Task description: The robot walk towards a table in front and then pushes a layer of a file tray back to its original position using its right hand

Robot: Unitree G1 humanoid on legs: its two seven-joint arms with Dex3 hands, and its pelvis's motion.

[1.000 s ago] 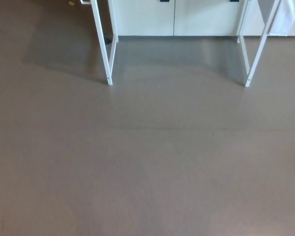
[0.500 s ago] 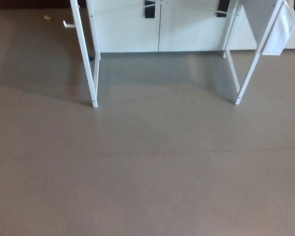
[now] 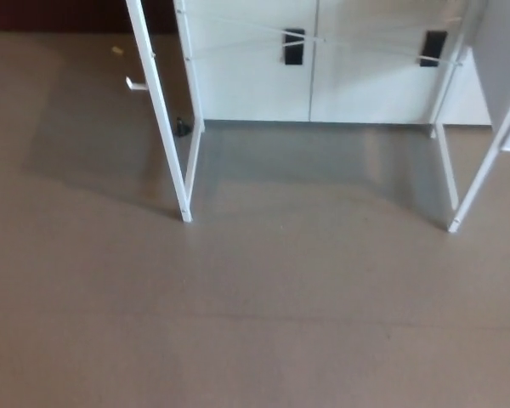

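Observation:
Only the lower part of the white table shows, in the upper half of the head view. Its front left leg (image 3: 161, 110) and front right leg (image 3: 484, 170) slant down to the brown floor (image 3: 255, 323). The tabletop and the file tray are out of the picture. Neither of my hands shows.
Behind the table stands a white cabinet (image 3: 323, 59) with two black handles (image 3: 294, 46). A small white bracket (image 3: 137, 84) sticks out left of the left leg, and a small dark object (image 3: 182, 128) lies at the cabinet's foot. A shadow lies under the table.
The whole picture has shifted: the table legs and cabinet now sit lower and further right in the frame, and more of the cabinet doors shows. The camera moved.

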